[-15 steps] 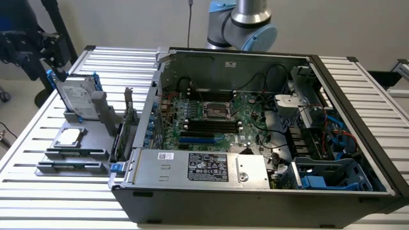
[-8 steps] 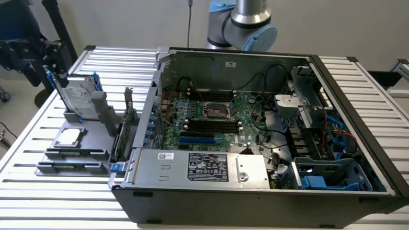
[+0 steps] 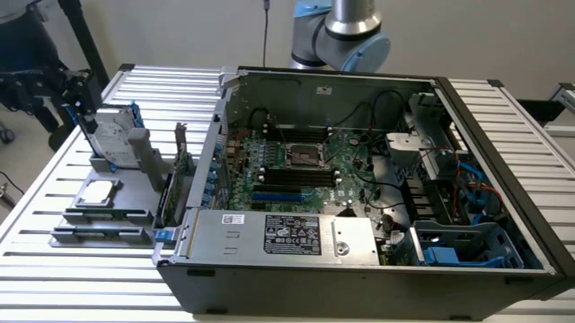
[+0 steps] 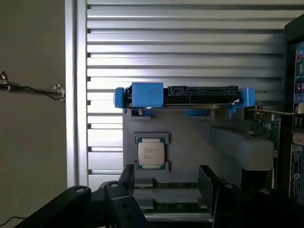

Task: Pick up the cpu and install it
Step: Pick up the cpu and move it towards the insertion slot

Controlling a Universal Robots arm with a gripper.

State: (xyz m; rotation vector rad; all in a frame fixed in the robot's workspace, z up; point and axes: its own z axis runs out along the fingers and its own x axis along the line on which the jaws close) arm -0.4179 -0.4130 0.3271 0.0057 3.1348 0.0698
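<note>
- We are viewing the cpu [image 4: 151, 153] lying flat in a recess of the grey fixture [image 4: 190, 142].
- We are seeing the gripper [image 4: 167, 185] near it, jaws apart, holding nothing.

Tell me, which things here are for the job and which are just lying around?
For the job:
the cpu, lying on the grey fixture
the motherboard socket
the open gripper, near the cpu

Just lying about:
the hard drive in its blue frame
the power supply

Empty black hand [image 4: 166, 172], fingers [image 4: 128, 176] well apart; grey-and-blue arm joint [image 3: 346, 37] upright.
</note>
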